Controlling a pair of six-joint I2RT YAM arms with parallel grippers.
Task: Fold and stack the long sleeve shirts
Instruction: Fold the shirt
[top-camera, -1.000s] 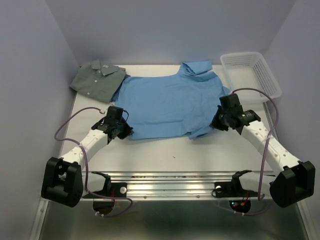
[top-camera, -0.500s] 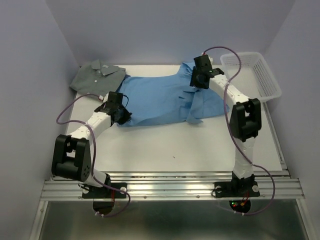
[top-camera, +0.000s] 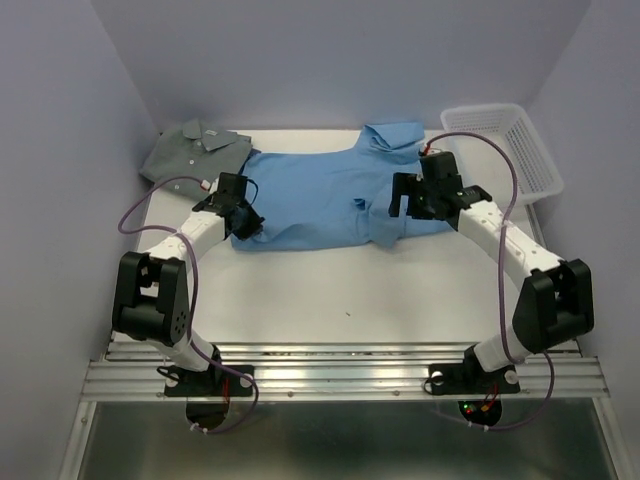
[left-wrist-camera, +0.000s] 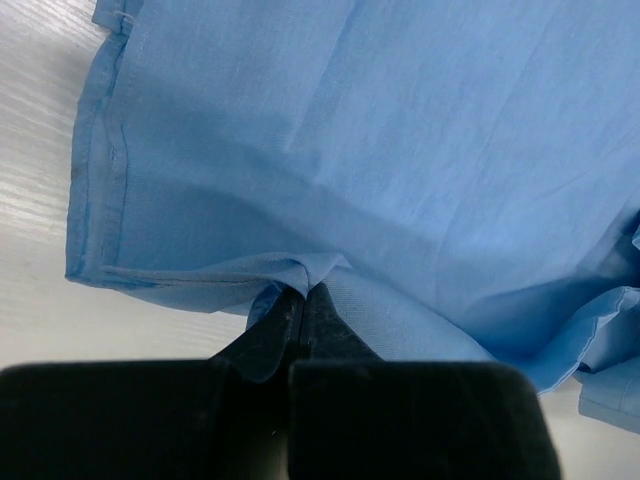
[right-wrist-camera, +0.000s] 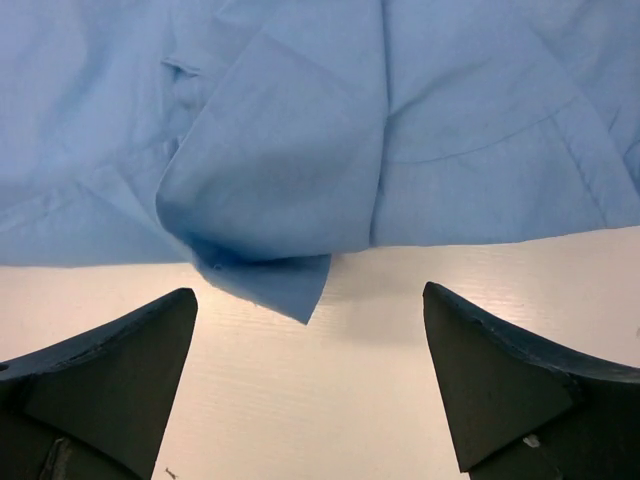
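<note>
Left gripper (left-wrist-camera: 303, 296) pinching sky-blue shirt (top-camera: 310, 195) edge, right gripper (right-wrist-camera: 308, 292) spread wide, white basket (top-camera: 543, 150) nearby

Both wrist views cut off the light blue shirt (left-wrist-camera: 400, 120) at their edges.

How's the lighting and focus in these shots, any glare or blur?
Top view: soft even light, sharp, glare only on the metal rail. Left wrist view: blue shirt crisp, left claw dark and featureless. Right wrist view: shirt corner casts a soft shadow on the table; right claw underlit.
</note>
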